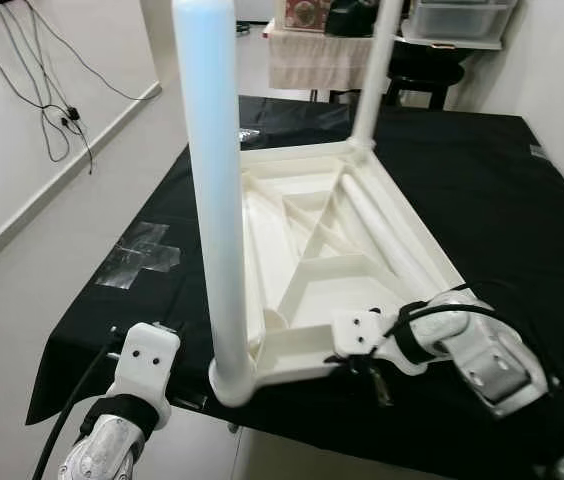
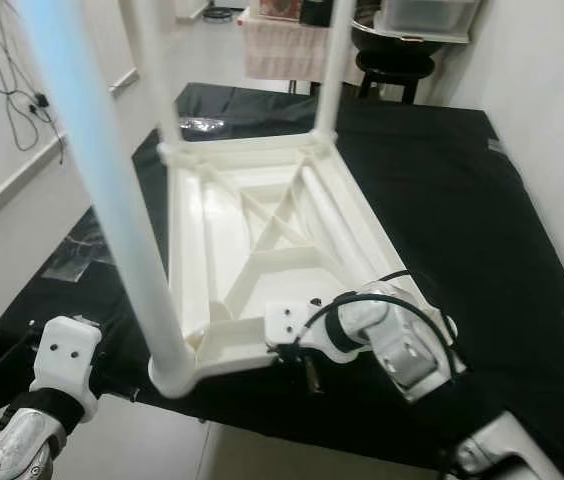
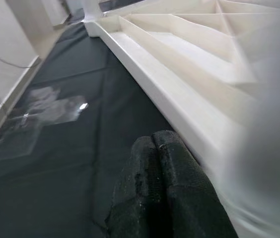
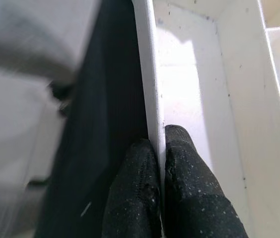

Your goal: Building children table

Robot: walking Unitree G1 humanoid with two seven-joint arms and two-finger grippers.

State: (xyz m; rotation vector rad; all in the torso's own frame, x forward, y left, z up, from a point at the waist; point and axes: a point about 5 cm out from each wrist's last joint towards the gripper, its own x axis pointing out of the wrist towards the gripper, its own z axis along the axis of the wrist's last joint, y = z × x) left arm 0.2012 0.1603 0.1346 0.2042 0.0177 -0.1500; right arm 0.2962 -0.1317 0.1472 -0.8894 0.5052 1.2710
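One white children's table lies upside down near the worktop's front edge, three legs standing up and a fourth lying loose inside. Right tool pinches its front rim; left tool, fingers pressed together and empty, sits beside its left side.

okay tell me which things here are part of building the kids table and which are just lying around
Part of the job:
- white tabletop, upside down on the black cloth
- upright legs
- loose leg lying inside the tabletop
- right claw, pinching the tabletop's near rim
- left claw, shut, over the cloth

Lying about:
- clear tape
- wall cables
- storage bin
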